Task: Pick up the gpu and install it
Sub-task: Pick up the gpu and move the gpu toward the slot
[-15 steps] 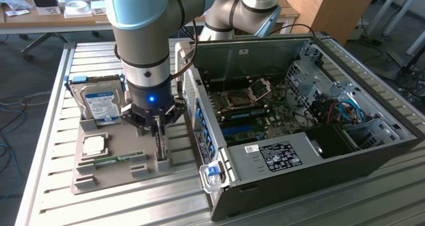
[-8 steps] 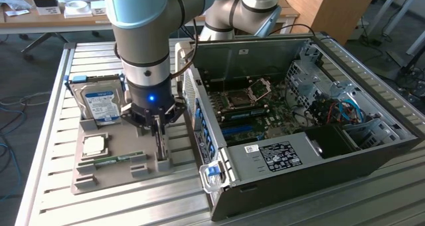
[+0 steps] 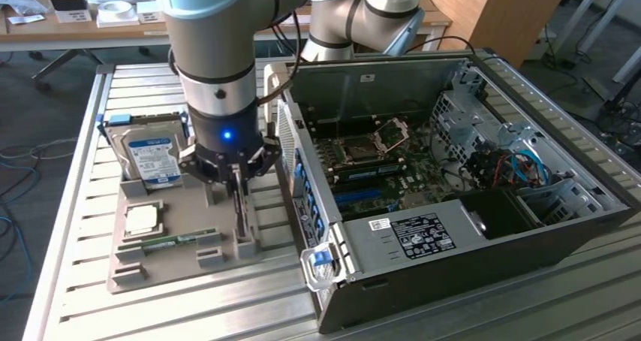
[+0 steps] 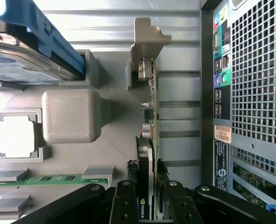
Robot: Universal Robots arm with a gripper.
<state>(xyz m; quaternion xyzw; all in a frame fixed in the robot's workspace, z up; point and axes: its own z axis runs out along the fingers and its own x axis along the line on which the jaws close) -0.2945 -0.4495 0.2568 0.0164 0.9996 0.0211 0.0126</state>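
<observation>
gpu point(image 3: 240, 217) point(image 4: 149, 121) stands on its long edge in a slot of the grey holder tray point(image 3: 170, 270) point(image 4: 72, 116), at centre-left of the exterior view, its silver bracket at the end farthest from the pincer in the wrist view. The pincer point(image 3: 236, 168) point(image 4: 147, 186) sits straight over the card and straddles it; it is squeezing the card. A hard drive point(image 3: 152, 157) and RAM stick point(image 3: 170, 242) share the tray. The open computer case point(image 3: 481, 228) lies just beside it on the slatted tabletop point(image 3: 60, 206).
</observation>
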